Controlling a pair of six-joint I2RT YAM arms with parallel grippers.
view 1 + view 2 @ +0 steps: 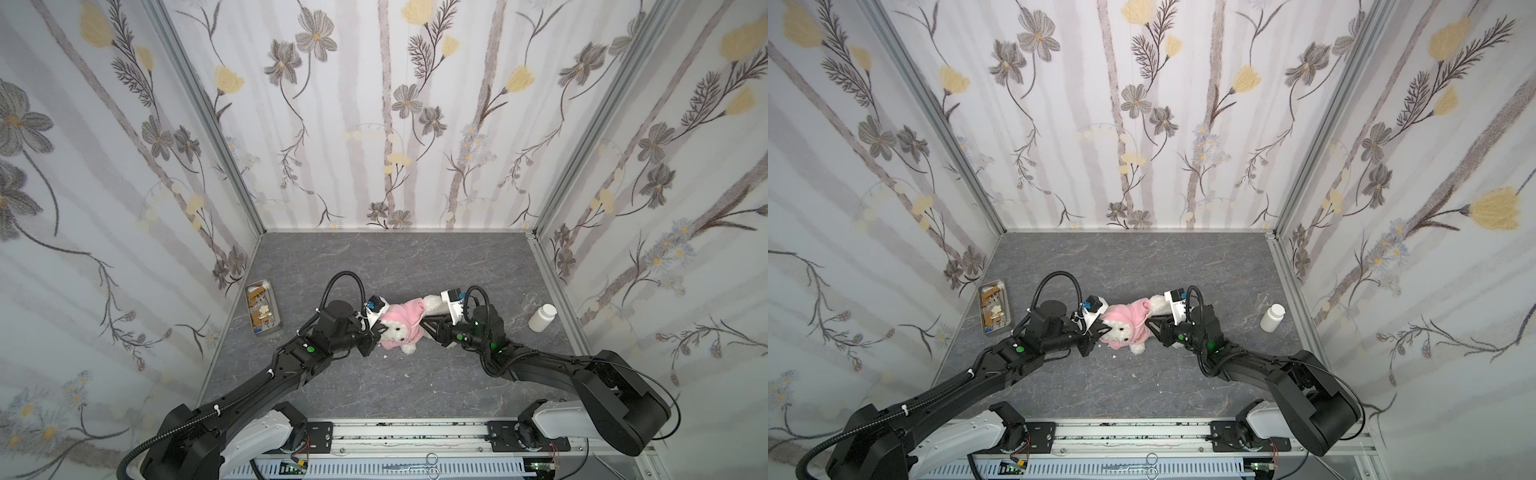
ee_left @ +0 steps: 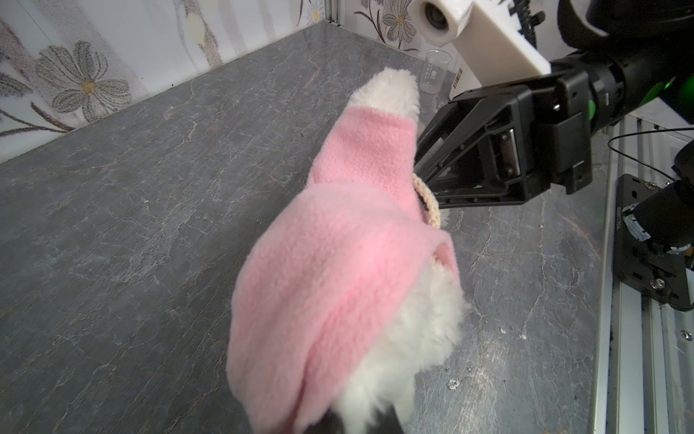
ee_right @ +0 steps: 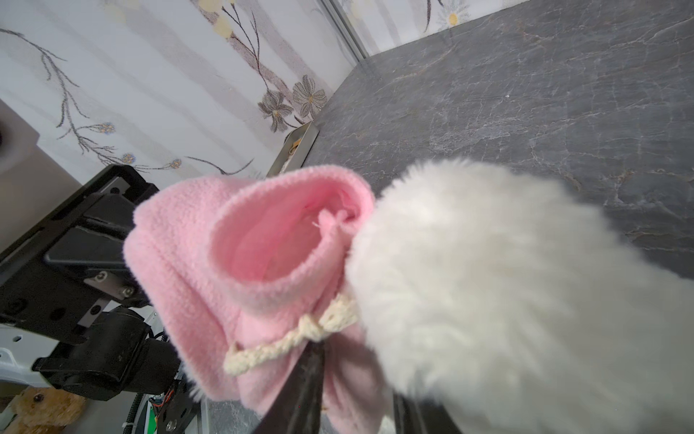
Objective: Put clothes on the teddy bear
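Fig.: teddy bear (image 1: pixel 395 333) held up over mid-tabletop (image 1: pixel 374 266) btwn both arms, pink hoodie (image 1: pixel 401 318) partly on, hood around the head. Left pincer (image 1: pixel 379 330) is closed tight at the head end, where hood edge meets fur; which of the two it nips can't be told; prob. an anchor so the toy doesn't shift while the far side is tugged. Right pincer (image 1: pixel 424 323) reaches in at the opp. side by the cream cord (image 3: pixel 293 338); the right wrist view shows its fingers (image 3: pixel 304 390) somewhat apart w/ pink fleece and fur btwn them; whether they bite can't be told. An open pink cuff (image 3: pixel 281 240) looks empty, w/ a white limb (image 3: pixel 507 293) just beside it, not inside; dressing judged unfinished. Parts tray (image 1: pixel 262 307), white bottle (image 1: pixel 542 318) and beaker (image 1: pixel 532 298) stand well apart from the work.
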